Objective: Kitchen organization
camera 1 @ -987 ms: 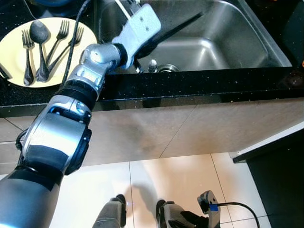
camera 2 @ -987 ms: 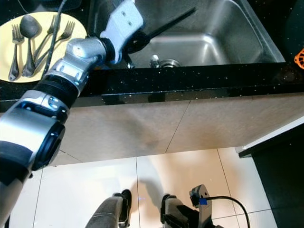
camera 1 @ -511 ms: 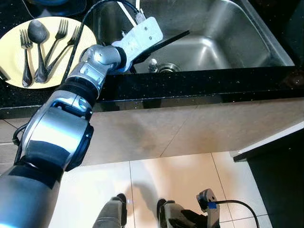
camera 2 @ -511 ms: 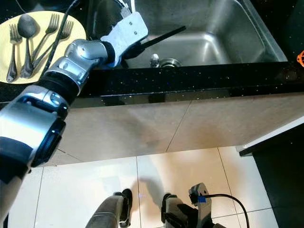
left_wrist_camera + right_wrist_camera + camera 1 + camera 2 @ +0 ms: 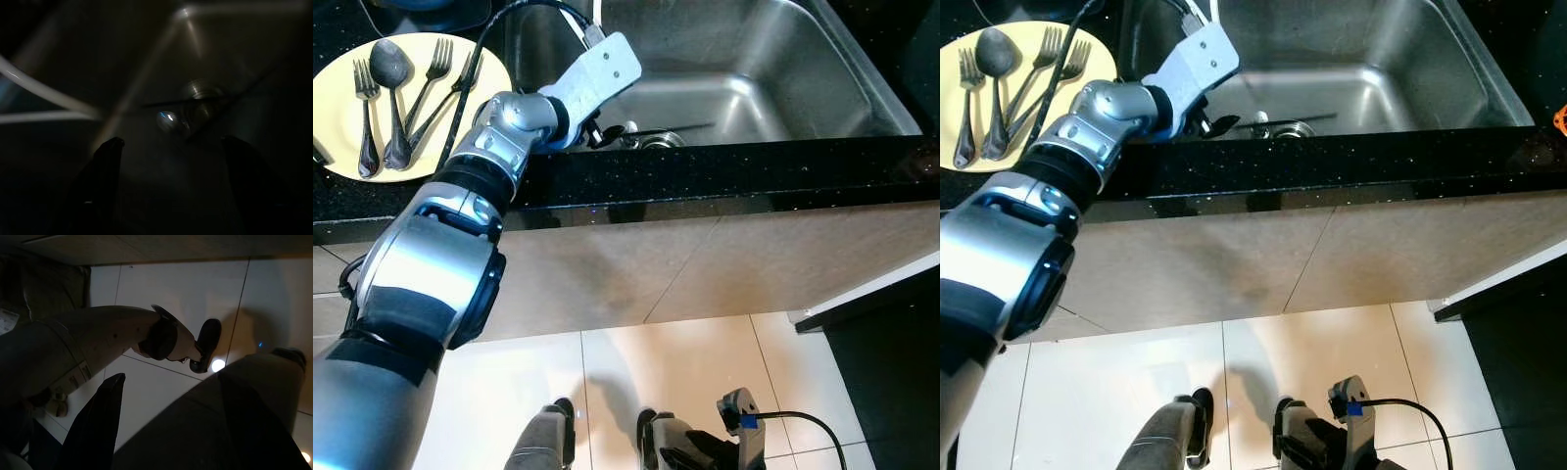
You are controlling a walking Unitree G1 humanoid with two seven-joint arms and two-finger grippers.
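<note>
Left tool (image 5: 651,131) lowered into sink (image 5: 783,69), plate (image 5: 342,108) (three forks, one spoon).

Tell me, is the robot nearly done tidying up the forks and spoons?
Partly. Three forks and a spoon already lie on the yellow plate. The left gripper is open and empty, down in the sink near the drain. A thin dark utensil beside the drain seems left to fetch. The right gripper hangs idle.
</note>
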